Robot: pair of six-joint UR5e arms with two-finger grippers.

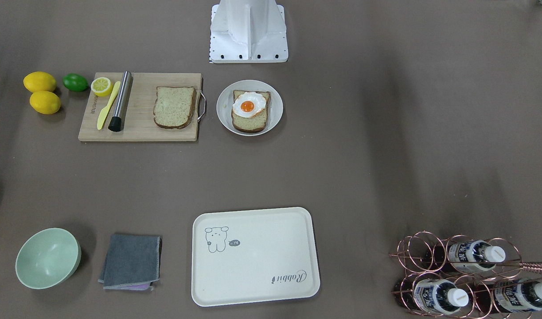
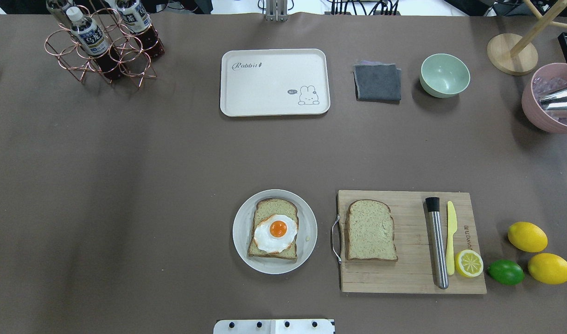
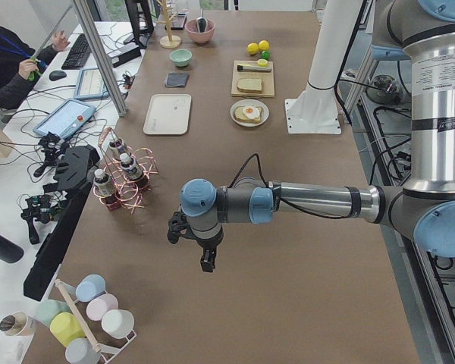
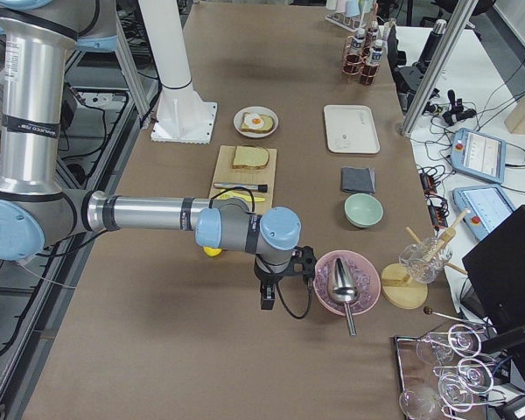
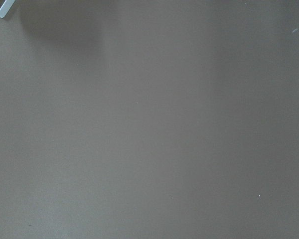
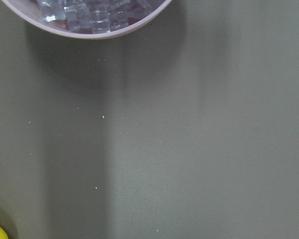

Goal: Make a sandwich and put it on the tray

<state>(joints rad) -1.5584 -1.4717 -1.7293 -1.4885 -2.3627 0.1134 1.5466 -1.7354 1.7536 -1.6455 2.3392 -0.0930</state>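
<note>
One bread slice (image 2: 270, 209) lies on a round white plate (image 2: 240, 232) with a fried egg (image 2: 276, 233) on top. A second bread slice (image 2: 371, 230) lies bare on the wooden cutting board (image 2: 404, 278). The cream tray (image 2: 264, 88) is empty at the table's far side. My left gripper (image 3: 205, 262) shows only in the exterior left view, hovering over bare table far from the food. My right gripper (image 4: 267, 297) shows only in the exterior right view, next to a pink bowl (image 4: 332, 280). I cannot tell whether either is open or shut.
On the board lie a metal muddler (image 2: 437, 243), a yellow knife (image 2: 451, 236) and a lemon half (image 2: 468, 263). Two lemons (image 2: 527, 236) and a lime (image 2: 506, 272) sit beside it. A grey cloth (image 2: 377, 82), a green bowl (image 2: 444, 75) and a bottle rack (image 2: 102, 44) stand far.
</note>
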